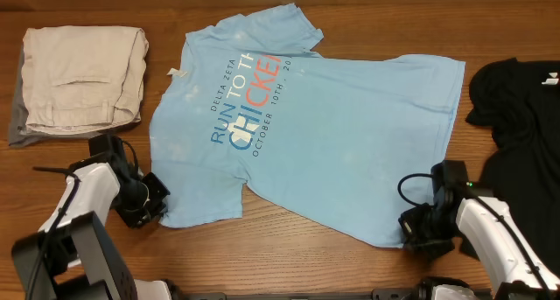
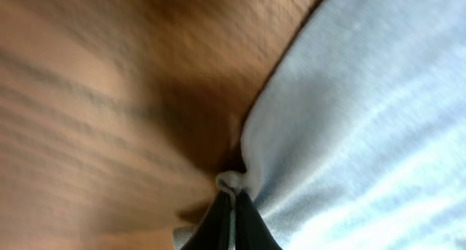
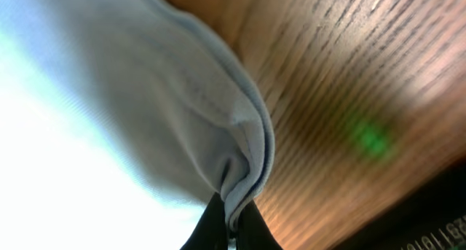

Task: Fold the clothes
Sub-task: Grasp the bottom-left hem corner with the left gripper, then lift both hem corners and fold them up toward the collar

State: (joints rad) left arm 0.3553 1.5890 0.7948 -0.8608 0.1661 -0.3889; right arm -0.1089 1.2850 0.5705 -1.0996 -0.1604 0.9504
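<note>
A light blue T-shirt (image 1: 332, 125) with white, dark blue and red lettering lies spread on the wooden table, collar to the left, upper sleeve out toward the back. My left gripper (image 1: 150, 204) is shut on the shirt's near-left edge; the left wrist view shows its black fingers (image 2: 231, 206) pinching a bunched bit of blue cloth (image 2: 364, 119). My right gripper (image 1: 413, 223) is shut on the shirt's near-right hem; the right wrist view shows its fingers (image 3: 233, 224) clamped on a folded hem (image 3: 182, 111).
A folded beige garment (image 1: 83, 77) on a grey one lies at the back left. A black garment (image 1: 521, 116) lies at the right edge. Bare wooden table (image 1: 289, 247) runs along the front between the arms.
</note>
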